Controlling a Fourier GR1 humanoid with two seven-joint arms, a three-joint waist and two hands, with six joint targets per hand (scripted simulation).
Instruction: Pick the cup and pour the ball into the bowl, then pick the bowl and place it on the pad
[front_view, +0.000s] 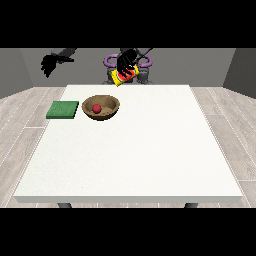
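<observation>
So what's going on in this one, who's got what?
A humanoid robot behind the white table holds a yellow cup tilted in the air, in the hand at the view's right. The red ball already lies in the brown bowl, so the pour looks done. The bowl sits on the table beside the green pad, not on it. The hand at the view's left hangs raised, holding nothing.

A: Any lettering on the cup (123, 76), top centre of the frame?

B: Yellow and red patches only, nothing readable there.

A: The green pad (63, 110) at left, the bowl (101, 113) beside it?

B: Both plain. No words, numbers or signs anywhere.
</observation>
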